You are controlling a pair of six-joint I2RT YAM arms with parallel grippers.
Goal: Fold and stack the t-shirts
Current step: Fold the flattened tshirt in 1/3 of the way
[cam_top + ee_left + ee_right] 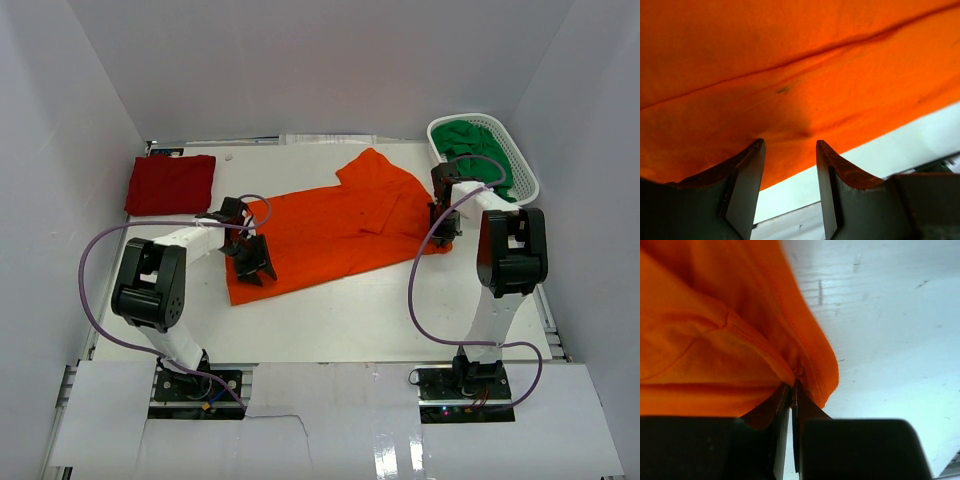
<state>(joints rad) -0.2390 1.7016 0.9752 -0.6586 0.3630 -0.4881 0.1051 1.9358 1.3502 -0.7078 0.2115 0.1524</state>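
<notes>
Matt orange cloth t-shirt [330,230]; smooth white table [370,310]

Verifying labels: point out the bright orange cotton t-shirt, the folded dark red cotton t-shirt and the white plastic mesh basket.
bright orange cotton t-shirt [330,230]: top external view, mid-body.
folded dark red cotton t-shirt [171,184]: top external view, centre.
white plastic mesh basket [524,165]: top external view, right rim.

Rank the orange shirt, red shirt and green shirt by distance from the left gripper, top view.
1. Orange shirt: right under the left gripper, mid-table.
2. Red shirt: folded, back left.
3. Green shirt: in the basket, back right.
</notes>
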